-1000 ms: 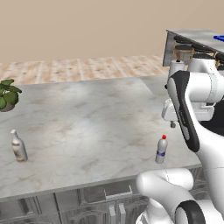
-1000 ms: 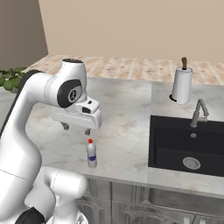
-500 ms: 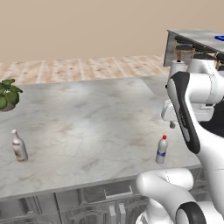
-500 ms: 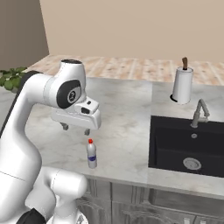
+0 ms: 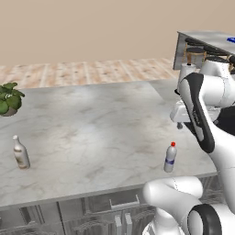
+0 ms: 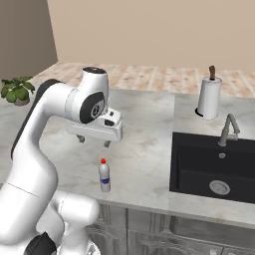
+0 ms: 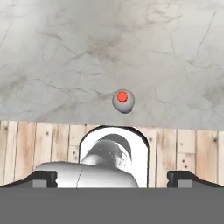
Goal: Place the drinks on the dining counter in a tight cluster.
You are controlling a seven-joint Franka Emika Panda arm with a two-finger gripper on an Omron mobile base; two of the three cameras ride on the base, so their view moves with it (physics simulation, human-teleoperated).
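While the white arm is reaching out over the grey marbled worktop (image 5: 92,124), its two-finger gripper (image 6: 93,141) is hanging above the stone with its short dark fingers spread wide and nothing between them. A slim silver-grey bottle with a red cap (image 5: 170,157) is standing upright close to the near edge of the worktop, just below and slightly in front of the gripper, not touching it; in the right base view the same bottle (image 6: 104,175) is sitting near the front lip of the slab. Seen from the hand camera, the red cap (image 7: 123,97) is showing from straight above, just inside the worktop's edge, with wooden floor planks (image 7: 183,140) beyond that edge. A dark blue band is wrapping the bottle's lower half, but any writing on it is too small to read.

Far to the left, a slim brown-and-white bottle (image 5: 20,153) is standing upright, also near the front edge and well apart from the first bottle. Between the two, the marbled surface is lying bare and wide. A potted green plant (image 5: 9,98) is sitting at the far left edge. On the right side, a black sink basin (image 6: 214,167) with a grey tap (image 6: 228,130) is set into the adjoining top, and a white paper-towel roll on a brown spindle (image 6: 209,96) is standing behind it.
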